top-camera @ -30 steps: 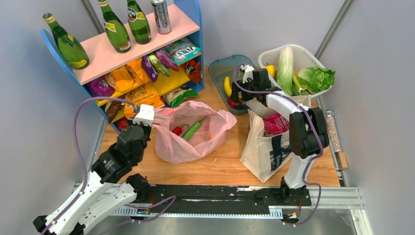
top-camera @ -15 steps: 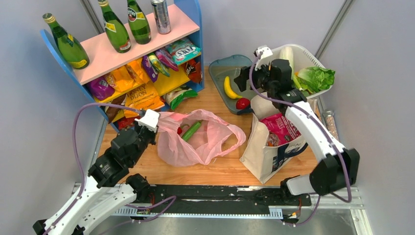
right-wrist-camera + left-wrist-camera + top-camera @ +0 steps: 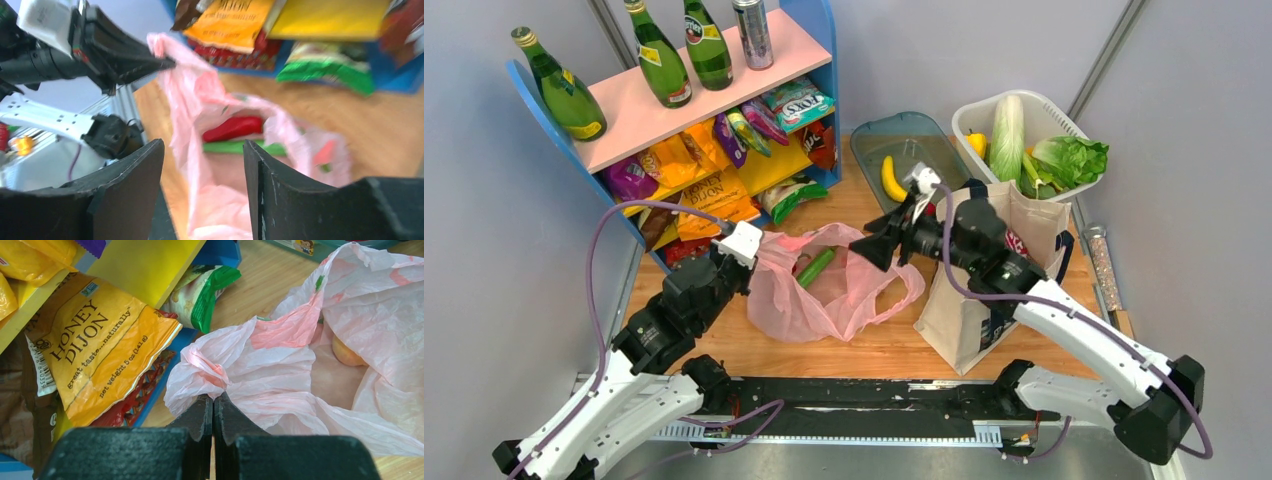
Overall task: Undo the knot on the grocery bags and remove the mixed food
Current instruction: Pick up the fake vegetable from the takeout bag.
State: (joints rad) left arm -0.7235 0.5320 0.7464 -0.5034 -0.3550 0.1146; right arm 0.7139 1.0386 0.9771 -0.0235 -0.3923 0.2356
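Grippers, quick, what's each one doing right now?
Left gripper: shut on the rim of the pink bag.
Right gripper: open, holding nothing, in front of the bag's mouth.

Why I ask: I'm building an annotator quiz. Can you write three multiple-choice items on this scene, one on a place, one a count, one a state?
1. The banana lies: A in the teal tray; B in the pink bag; C on the shelf top.
2. Green bottles on the shelf top: A two; B three; C five.
3. The left gripper is: A open; B shut on the pink bag; C out of view.
Key: A, it shows in the tray; B, three stand there; B, its jaws pinch pink plastic.
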